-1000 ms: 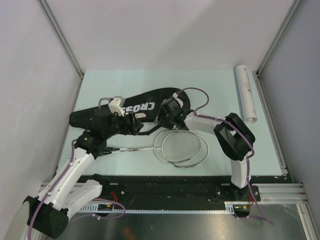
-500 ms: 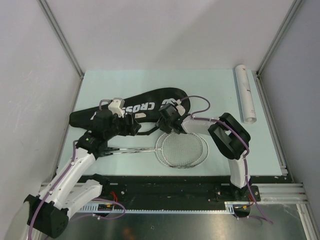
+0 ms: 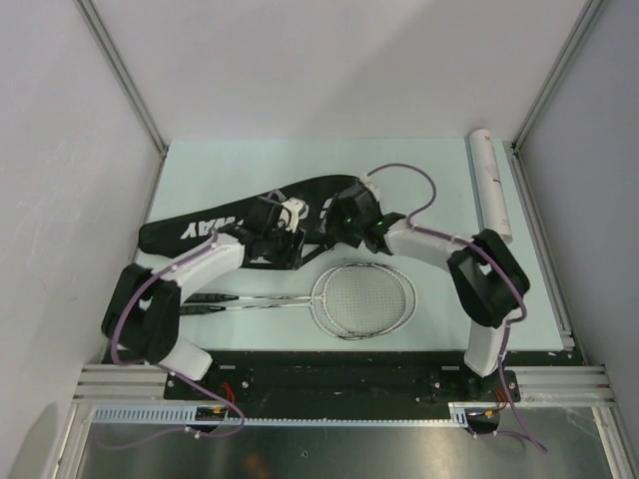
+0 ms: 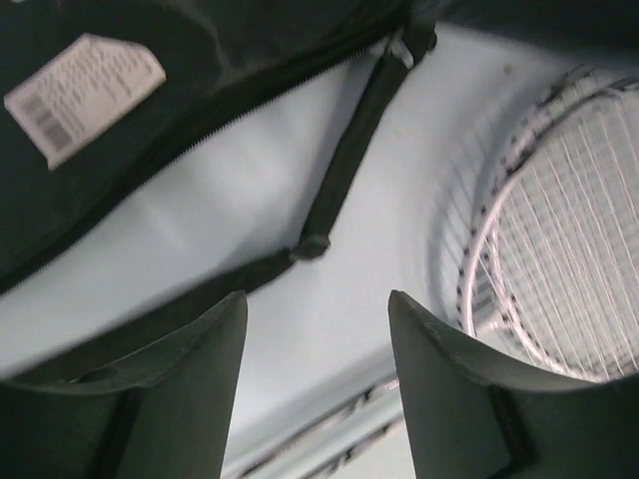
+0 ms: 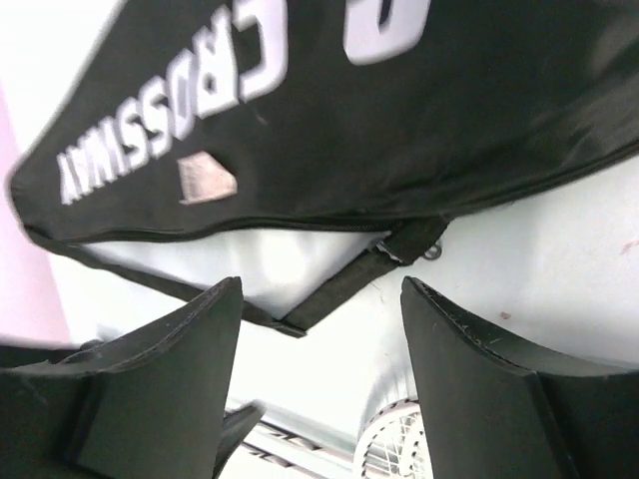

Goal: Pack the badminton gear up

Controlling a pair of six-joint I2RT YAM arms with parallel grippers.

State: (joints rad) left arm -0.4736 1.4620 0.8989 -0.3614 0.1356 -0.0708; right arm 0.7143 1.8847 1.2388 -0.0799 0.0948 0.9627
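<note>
From above: long black racket bag [image 3: 190,232] lying slantwise across the back left of the pale green table [image 3: 250,165], white lettering partly hidden by the arms. Just in front of it, the rackets [image 3: 364,299], heads stacked one on the other near the middle, black handles pointing left. White tube [image 3: 491,195] lying along the right edge, well apart from the rest. Low over the bag's near edge and close together, left gripper [image 3: 285,247] and right gripper [image 3: 344,218]; cannot tell from here how the jaws stand.

Left wrist: fingers spread wide, nothing between them, hovering above bare table. Beyond the tips, a black strap [image 4: 349,160] running from the bag's zipped edge down to the left. White barcode label [image 4: 85,95] on the bag, upper left. Racket heads at right, flat on the table, apart from the fingers.

Right wrist: fingers likewise parted, holding nothing. Bag filling the upper half, "CROSSWAY" upside down, a small pale tag [image 5: 205,180] beside the letters. Strap on the table under the bag's edge; a bit of racket stringing at the bottom
</note>
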